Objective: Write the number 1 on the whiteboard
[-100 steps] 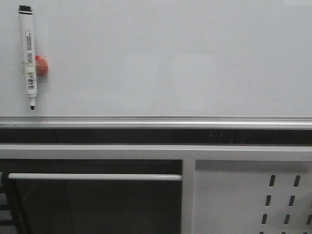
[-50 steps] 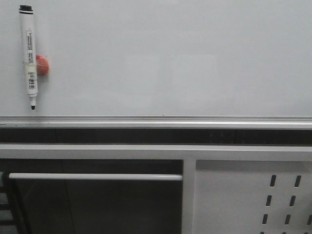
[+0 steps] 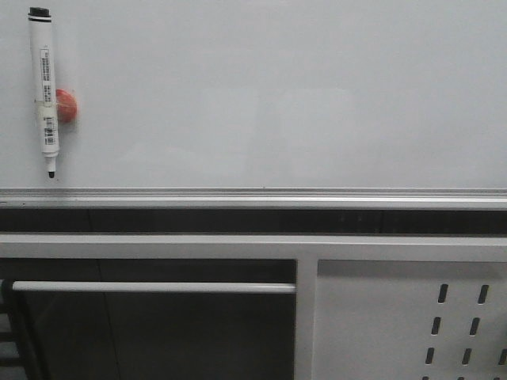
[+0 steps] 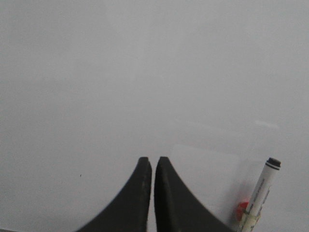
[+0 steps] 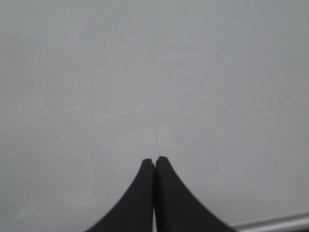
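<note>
Blank whiteboard (image 3: 277,95), left end effector (image 4: 153,162) closed, right end effector (image 5: 155,160) closed, both empty

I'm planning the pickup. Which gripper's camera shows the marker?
The left gripper: its view shows the marker; the right gripper sees only bare whiteboard.

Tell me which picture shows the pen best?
The front view: the whole pen hangs upright on the whiteboard, cap up, tip down, beside a red blob. The left wrist view catches only its capped part at the edge. The right wrist view shows no pen.
</note>
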Available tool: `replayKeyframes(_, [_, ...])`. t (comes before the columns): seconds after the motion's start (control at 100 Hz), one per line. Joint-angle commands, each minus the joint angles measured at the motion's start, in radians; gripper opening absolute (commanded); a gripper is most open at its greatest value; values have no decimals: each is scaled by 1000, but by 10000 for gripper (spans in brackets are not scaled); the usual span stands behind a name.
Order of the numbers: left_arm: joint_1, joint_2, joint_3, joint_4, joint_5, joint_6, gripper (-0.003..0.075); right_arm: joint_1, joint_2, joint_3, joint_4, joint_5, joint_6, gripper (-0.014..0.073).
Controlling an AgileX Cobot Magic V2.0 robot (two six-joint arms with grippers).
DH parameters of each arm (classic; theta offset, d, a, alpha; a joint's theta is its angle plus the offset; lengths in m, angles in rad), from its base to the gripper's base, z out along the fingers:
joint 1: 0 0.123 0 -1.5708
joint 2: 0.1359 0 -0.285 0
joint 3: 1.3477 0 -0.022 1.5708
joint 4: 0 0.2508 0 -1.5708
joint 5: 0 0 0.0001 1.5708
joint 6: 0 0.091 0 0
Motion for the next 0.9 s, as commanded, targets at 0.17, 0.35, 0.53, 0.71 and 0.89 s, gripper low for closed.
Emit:
replayKeyframes(0.17, [-10, 107, -253, 136, 210, 3, -18, 72, 56, -79, 44, 130, 23, -69])
replayKeyframes(0.35, [-48, 299, -403, 136, 239, 66, -18, 177, 219, -173, 92, 252, 23, -67])
replayKeyframes(0.53, [-163, 467, -560, 136, 183, 83, -18, 280, 348, -226, 101, 266, 23, -69])
replayKeyframes(0.71, [-311, 622, -637, 257, 50, 83, 24, 332, 398, -226, 130, 240, 23, -69])
replayKeyframes(0.89, [-397, 762, -632, 296, 23, 83, 321, 338, 400, -226, 84, 252, 23, -71])
